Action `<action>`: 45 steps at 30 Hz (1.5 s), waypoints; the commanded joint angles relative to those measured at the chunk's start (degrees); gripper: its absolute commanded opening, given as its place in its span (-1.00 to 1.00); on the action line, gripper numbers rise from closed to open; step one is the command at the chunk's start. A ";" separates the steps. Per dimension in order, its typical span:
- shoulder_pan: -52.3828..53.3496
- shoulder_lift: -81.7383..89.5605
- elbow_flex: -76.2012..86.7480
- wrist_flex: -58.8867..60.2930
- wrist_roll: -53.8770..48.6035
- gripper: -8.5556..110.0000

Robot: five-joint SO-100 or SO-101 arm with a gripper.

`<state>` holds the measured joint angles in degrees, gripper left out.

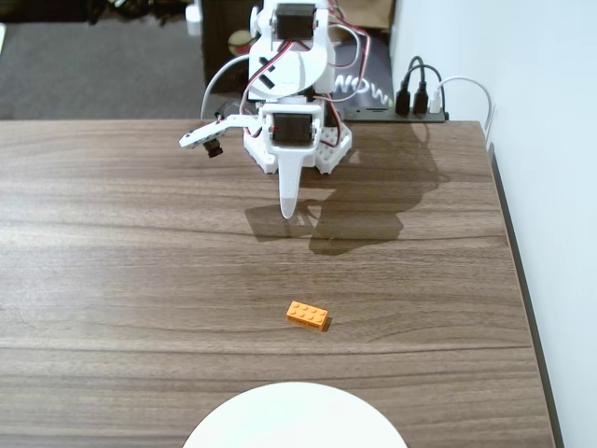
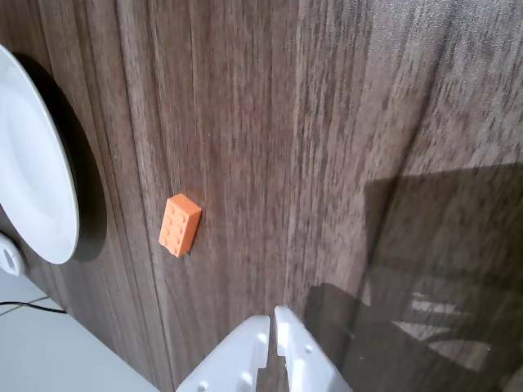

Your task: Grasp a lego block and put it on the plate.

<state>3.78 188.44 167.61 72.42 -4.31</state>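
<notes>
The white arm is sitting folded at the far edge of the wooden table [image 1: 140, 243] in the fixed view, with its tool [image 1: 290, 207] pointing down toward the near side and casting a shadow on the wood just to the right of it. In the wrist view the tool [image 2: 274, 317] is coming in from the bottom edge, its two white fingers [image 2: 245, 351] lying almost against each other with only a thin slit between the tips, and it is gripping nothing.

The orange lego block [image 1: 308, 315] is lying flat on the table, studs up, well clear of the tool and nearer to the camera than the arm in the fixed view. Its long side is running roughly left to right, turned slightly so the right end is sitting a little closer to the bottom of the frame. In the wrist view the lego block [image 2: 180, 225] is showing up left of centre, above and to the left of the fingertips, with bare wood all around it.

The white plate [image 1: 295, 418] is resting at the near edge of the table in the fixed view, cut off by the bottom of the frame, with the block lying apart from its rim. In the wrist view the plate [image 2: 37, 171] is filling the left edge, and is throwing a dark shadow toward the block.

At the far right corner in the fixed view, black and white cables [image 1: 424, 89] are plugging into a power strip [image 1: 396, 114].
</notes>
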 commanded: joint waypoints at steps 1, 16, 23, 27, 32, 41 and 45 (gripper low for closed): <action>-0.18 0.09 -0.26 0.18 0.26 -0.85; -0.18 0.09 -0.26 0.18 0.26 -0.85; -0.18 0.09 -0.26 0.18 0.26 -0.85; -0.18 0.09 -0.26 0.18 0.26 -0.85; -2.11 0.09 -0.26 0.18 -1.32 -0.85; -2.11 0.09 -0.26 0.18 -1.32 -0.85; -2.11 0.09 -0.26 0.18 -1.32 -0.85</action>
<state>2.02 188.44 167.61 72.42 -5.36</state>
